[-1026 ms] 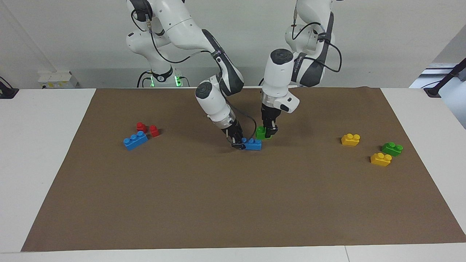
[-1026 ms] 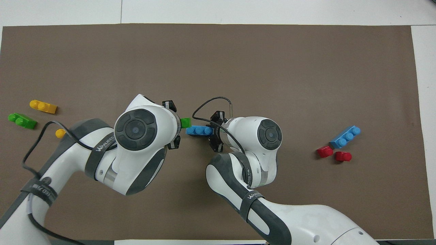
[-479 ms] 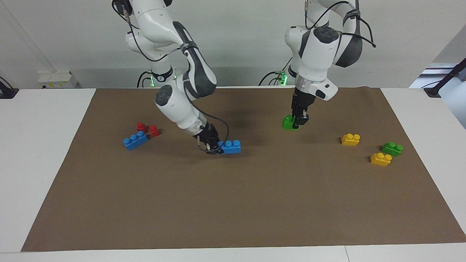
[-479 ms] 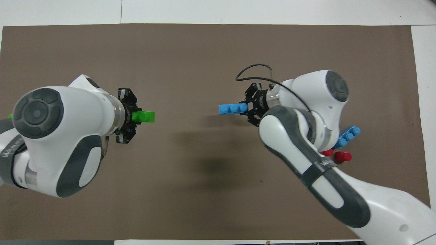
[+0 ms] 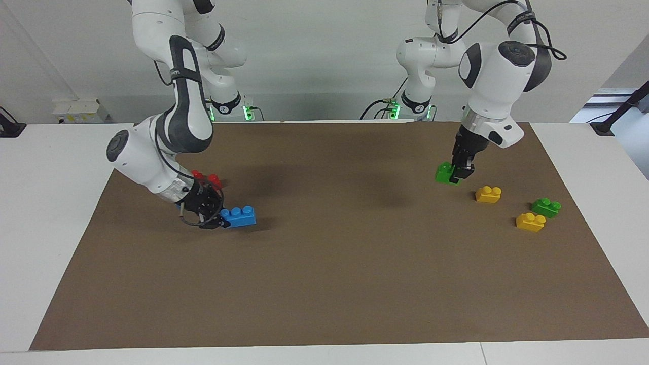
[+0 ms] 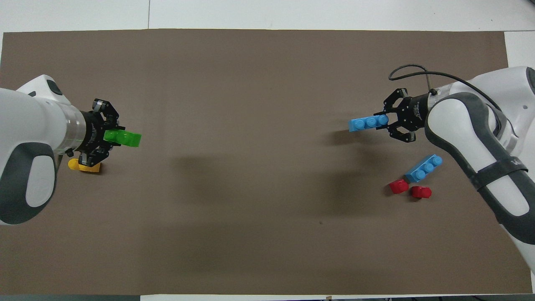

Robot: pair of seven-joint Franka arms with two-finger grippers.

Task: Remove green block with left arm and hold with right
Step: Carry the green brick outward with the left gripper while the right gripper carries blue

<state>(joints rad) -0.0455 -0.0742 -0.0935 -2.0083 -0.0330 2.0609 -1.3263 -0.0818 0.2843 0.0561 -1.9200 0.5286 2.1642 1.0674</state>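
A robotics lab: two white arms (image 5: 167, 101) stand bolted at the 12 o'clock edge of a white table (image 5: 50, 203) against a bare grey wall. A brown mat (image 5: 324, 284) covers the tabletop, with toy bricks (image 5: 530, 222) toward 3 and 9 o'clock.

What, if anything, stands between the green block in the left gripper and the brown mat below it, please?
Nothing visible does. The left gripper holds the green block over bare brown mat; the nearest yellow brick lies apart, beside that spot.
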